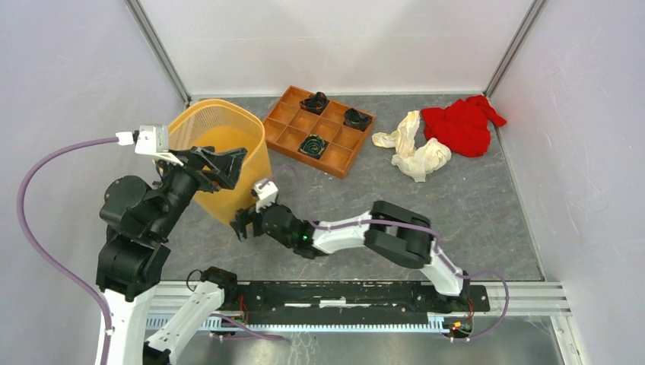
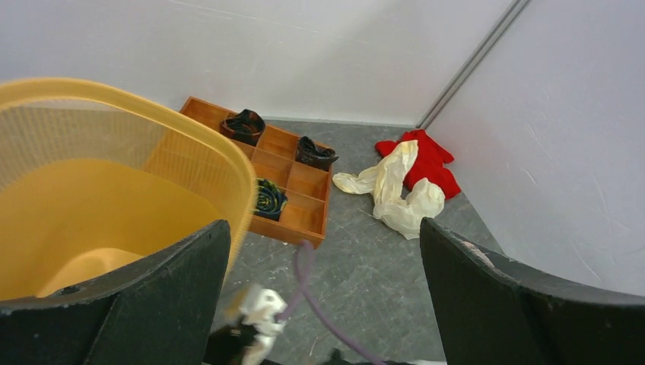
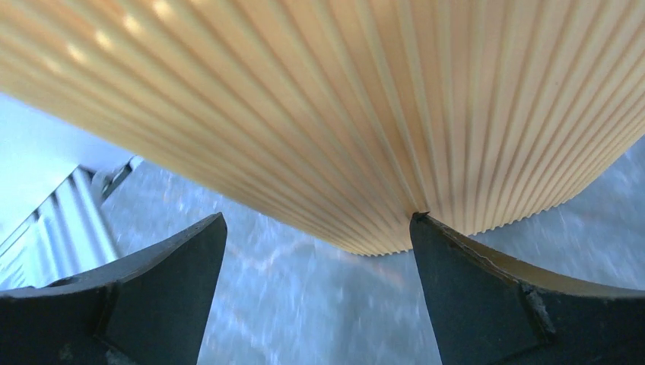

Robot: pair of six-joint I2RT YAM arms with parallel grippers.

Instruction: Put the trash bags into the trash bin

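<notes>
The yellow-orange trash bin (image 1: 217,141) stands at the left of the table. My left gripper (image 1: 232,169) is open above its right rim; in the left wrist view (image 2: 323,251) the rim (image 2: 228,152) runs down just inside the left finger (image 2: 144,304). My right gripper (image 1: 242,224) is open and low at the bin's near side; in the right wrist view (image 3: 319,228) the ribbed bin wall (image 3: 380,106) fills the top and the right fingertip (image 3: 426,228) is at its lower edge. The crumpled cream-white trash bag (image 1: 414,148) lies far right on the table, also seen in the left wrist view (image 2: 395,190).
A brown compartmented wooden tray (image 1: 289,122) with dark coiled items sits right of the bin and shows in the left wrist view (image 2: 300,217). A red cloth (image 1: 460,125) lies beside the bag in the back right corner. White walls close three sides.
</notes>
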